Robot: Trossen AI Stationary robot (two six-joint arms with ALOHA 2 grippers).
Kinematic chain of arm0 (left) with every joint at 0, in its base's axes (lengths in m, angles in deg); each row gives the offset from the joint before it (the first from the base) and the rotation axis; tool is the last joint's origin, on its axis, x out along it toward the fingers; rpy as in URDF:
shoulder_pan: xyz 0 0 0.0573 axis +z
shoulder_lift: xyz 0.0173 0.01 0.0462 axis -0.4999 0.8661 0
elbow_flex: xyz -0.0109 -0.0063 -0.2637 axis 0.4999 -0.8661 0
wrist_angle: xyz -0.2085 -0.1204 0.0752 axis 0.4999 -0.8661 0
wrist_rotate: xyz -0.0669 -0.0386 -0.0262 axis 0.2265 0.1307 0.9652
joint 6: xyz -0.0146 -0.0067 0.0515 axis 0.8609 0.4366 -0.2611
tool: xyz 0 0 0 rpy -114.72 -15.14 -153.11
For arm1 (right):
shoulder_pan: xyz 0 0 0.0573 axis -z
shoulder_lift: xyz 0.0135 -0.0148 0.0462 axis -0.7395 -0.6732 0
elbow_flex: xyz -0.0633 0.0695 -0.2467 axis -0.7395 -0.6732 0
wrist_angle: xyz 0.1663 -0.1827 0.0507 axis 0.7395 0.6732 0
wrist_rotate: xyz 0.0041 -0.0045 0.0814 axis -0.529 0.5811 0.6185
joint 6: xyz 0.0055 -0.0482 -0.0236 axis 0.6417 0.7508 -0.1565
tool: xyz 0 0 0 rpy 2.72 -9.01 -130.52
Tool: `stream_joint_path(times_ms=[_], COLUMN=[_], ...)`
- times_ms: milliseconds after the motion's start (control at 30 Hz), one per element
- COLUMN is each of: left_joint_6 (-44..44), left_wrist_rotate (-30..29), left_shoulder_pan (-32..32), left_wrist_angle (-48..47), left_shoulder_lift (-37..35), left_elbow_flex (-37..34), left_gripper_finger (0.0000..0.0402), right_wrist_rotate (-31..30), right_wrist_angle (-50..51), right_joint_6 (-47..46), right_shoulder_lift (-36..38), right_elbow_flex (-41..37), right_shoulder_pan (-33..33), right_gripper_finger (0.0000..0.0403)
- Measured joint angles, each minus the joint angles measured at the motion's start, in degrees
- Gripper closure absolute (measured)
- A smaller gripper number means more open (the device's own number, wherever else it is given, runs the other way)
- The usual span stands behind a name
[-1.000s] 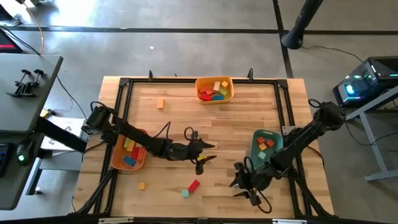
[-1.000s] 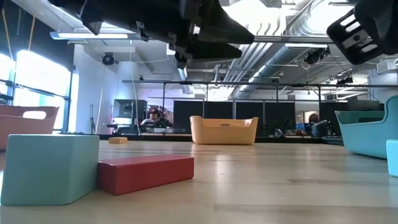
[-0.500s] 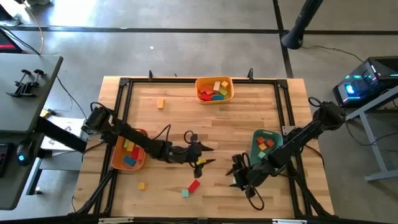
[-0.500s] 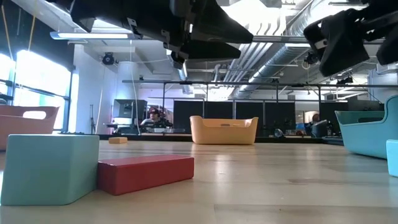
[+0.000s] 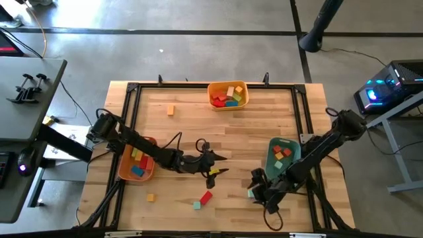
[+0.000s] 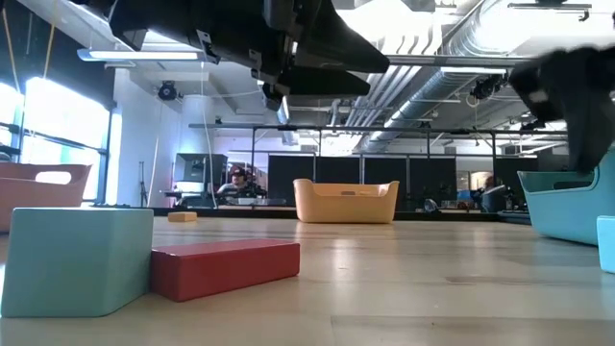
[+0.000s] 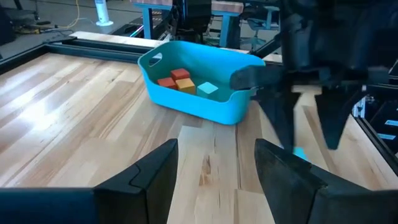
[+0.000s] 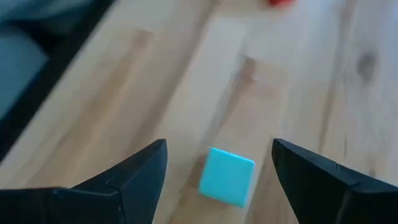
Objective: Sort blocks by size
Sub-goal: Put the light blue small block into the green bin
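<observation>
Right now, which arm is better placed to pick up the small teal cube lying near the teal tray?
The right arm. Its end effector is open with the teal cube lying between its fingers on the table. The left end effector hovers farther off, near the table's middle, to the left of the teal tray.

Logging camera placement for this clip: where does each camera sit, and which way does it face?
High: overhead, straight down on the table; both arms show.
Low: table height, level past the red block into the room; arms overhead.
Left wrist: past the open left claw at the teal tray.
Right wrist: down past the open right claw at a teal block.
Shared: high also shows the teal tray.
</observation>
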Motion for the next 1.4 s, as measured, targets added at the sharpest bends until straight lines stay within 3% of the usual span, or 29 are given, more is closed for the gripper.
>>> stream_joint_path(times_ms=[133,300,400,533,633,767,900,1033,1233,1400], left_joint_6=[0.01,-0.01,-0.01,0.01,0.01,0.03,0.2,0.58,1.45,1.45], left_wrist_rotate=[-0.01,-0.01,-0.01,-0.01,-0.01,-0.01,-0.03,-0.03,-0.02,-0.03], left_shoulder_pan=[0.0,0.0,0.0,0.0,0.0,0.02,0.0,0.0,0.01,0.01], left_wrist_angle=[-0.12,-0.48,-0.53,-0.99,-1.32,-1.4,-1.48,-1.58,-1.8,-1.8], left_shoulder_lift=[0.0,0.0,0.0,0.0,0.0,0.0,0.0,0.0,0.0,0.0], left_elbow_flex=[0.0,0.0,0.0,0.0,0.0,0.0,0.0,0.0,0.0,0.0], left_gripper_finger=[0.0204,0.0204,0.0204,0.0204,0.0204,0.0204,0.0204,0.0204,0.0204,0.0204], right_wrist_rotate=[-3.69,-3.65,-3.53,-3.55,-4.47,-12.23,-20.29,-24.75,-22.96,-15.89], right_wrist_angle=[-1.88,-2.75,-3.46,-4.02,-3.96,-2.62,6.54,24.44,47.13,55.75], right_joint_6=[-5.83,-9.29,-10.2,-10.93,-11.28,-11.26,-16.99,-31.66,-54.18,-65.49], right_shoulder_lift=[-2.92,-6.87,-8.32,-8.44,-7.35,-2.77,4.37,11.18,17.08,17.72], right_elbow_flex=[-1.28,-1.32,-1.3,-1.19,-1.19,-1.13,-1.04,-1.04,-1.04,-1.04], right_shoulder_pan=[-0.36,-0.34,-0.35,-0.38,-0.09,-0.02,-0.05,-0.06,-1.67,-2.5], right_gripper_finger=[0.0116,0.0137,0.0182,0.0272,0.0275,0.0275,0.0275,0.0275,0.0275,0.0275])
